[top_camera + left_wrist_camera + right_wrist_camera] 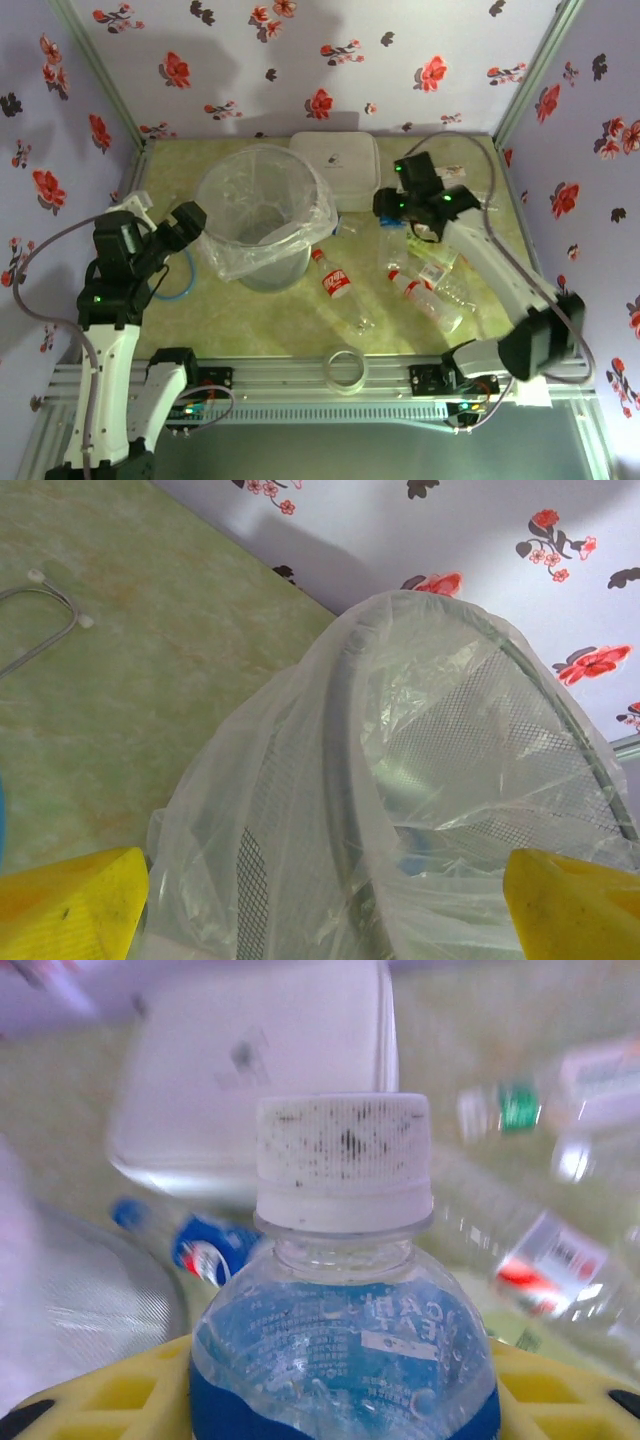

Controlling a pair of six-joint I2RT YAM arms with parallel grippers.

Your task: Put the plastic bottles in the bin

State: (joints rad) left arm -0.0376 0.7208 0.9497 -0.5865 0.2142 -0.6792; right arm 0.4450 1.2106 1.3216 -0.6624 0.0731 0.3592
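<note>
My right gripper (pixel 345 1415) is shut on a clear plastic bottle (pixel 343 1300) with a blue label and a speckled white cap, its yellow fingers (pixel 100 1400) pressing both sides. In the top view this gripper (pixel 408 210) hangs right of the bin (pixel 262 215), a wide clear bucket lined with a crinkly bag. My left gripper (pixel 185 228) is at the bin's left rim, open, and the bagged rim (pixel 350 780) runs between its yellow fingers (pixel 70 905). More bottles lie on the table: a red-labelled one (pixel 337 285) and others (pixel 428 298) under the right arm.
A white rounded-square box (pixel 335 165) sits behind the bin. A small clear ring (pixel 345 370) lies at the front edge. A blue cable loop (pixel 185 290) lies by the left arm. A blue-capped bottle (pixel 190 1245) and a green-capped one (pixel 560 1100) show in the right wrist view.
</note>
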